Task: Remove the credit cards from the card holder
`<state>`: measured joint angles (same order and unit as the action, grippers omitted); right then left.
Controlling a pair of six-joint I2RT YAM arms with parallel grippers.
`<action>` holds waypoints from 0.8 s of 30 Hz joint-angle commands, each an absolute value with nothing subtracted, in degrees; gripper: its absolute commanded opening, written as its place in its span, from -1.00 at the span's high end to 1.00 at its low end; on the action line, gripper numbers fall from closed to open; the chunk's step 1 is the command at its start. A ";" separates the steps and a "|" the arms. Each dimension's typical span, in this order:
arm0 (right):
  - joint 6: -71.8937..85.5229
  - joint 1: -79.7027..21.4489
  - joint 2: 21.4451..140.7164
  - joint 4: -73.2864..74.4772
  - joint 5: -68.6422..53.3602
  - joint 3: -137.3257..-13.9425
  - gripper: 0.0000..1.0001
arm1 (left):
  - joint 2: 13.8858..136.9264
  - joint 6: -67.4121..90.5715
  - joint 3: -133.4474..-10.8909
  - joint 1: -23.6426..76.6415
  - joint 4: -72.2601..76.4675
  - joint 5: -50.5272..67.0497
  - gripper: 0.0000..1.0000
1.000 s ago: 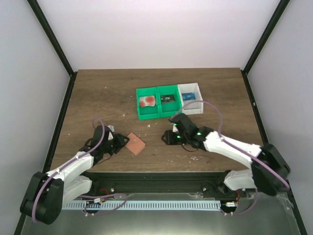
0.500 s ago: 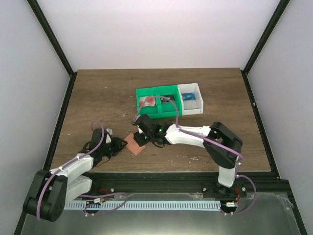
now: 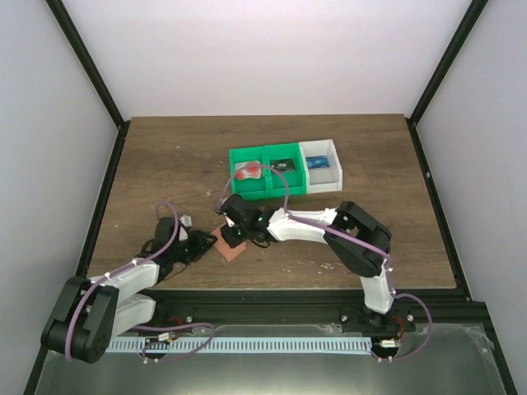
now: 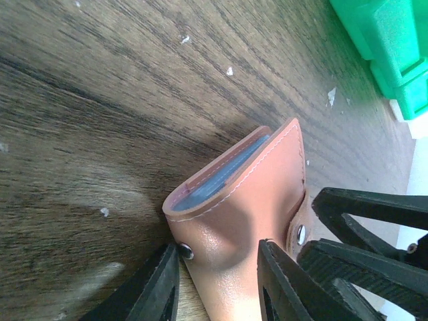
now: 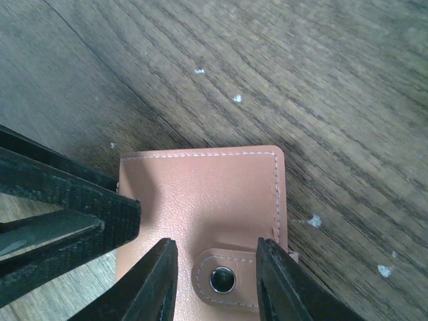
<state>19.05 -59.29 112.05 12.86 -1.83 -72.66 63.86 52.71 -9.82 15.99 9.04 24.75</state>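
Top external: on the surface (image 3: 165, 164), my right tool (image 3: 233, 234) has swung across to the wallet (image 3: 232, 249) at front-left and stands part-open astride its snap tab (image 5: 224, 277). My left tool (image 3: 206, 244) has narrowed at the wallet's corner; I cannot tell if it grips. Unsnapping looks to be next.

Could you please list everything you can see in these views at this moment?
table: one, brown wood, under everything
green bins: two, green, side by side, mid-table
white bin: one, white, right of the green bins
credit cards: two visible, one whitish with red blot, in the left green bin, one blue, inside the card holder
dark item: one, blackish, in the right green bin
blue item: one, blue, in the white bin
card holder: one, salmon-pink, folded shut, on the table between the hands
left hand: one, black fingers, straddling a holder corner
right hand: one, black fingers, either side of the snap tab
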 commanded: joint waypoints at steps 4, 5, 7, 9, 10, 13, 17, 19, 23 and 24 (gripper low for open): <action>18.58 -60.53 113.61 15.56 1.42 -75.60 0.31 | 64.17 52.65 -7.87 15.73 7.61 24.31 0.29; 18.45 -60.70 113.72 15.87 1.85 -75.59 0.30 | 64.14 52.59 -7.93 15.68 7.56 24.26 0.29; 18.39 -61.15 114.06 16.84 3.50 -75.74 0.28 | 64.08 52.63 -8.04 15.67 7.56 24.33 0.29; 18.31 -61.87 114.29 18.07 5.18 -75.99 0.28 | 63.92 52.67 -8.03 15.70 7.79 24.78 0.30; 18.36 -62.18 114.28 18.41 5.80 -76.00 0.28 | 63.90 52.74 -7.99 15.65 7.90 24.88 0.29; 18.80 -62.77 113.94 18.45 6.45 -75.33 0.28 | 63.73 52.82 -7.92 15.68 8.23 24.96 0.29; 19.19 -62.84 113.98 18.20 6.80 -74.80 0.32 | 63.88 52.91 -7.84 15.67 8.73 25.18 0.30; 19.19 -62.85 114.08 18.30 7.21 -74.80 0.39 | 64.10 52.82 -7.76 15.68 8.94 25.37 0.30; 19.24 -62.84 114.00 18.43 8.48 -74.66 0.61 | 64.79 51.90 -8.02 15.69 9.45 26.84 0.30; 19.36 -62.89 113.92 18.38 8.83 -74.56 0.68 | 65.04 51.48 -8.19 15.73 9.49 27.32 0.30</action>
<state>18.96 -62.24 113.01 16.69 6.09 -73.54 63.94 52.66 -9.19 15.99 10.48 25.36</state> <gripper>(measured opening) 0.213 0.349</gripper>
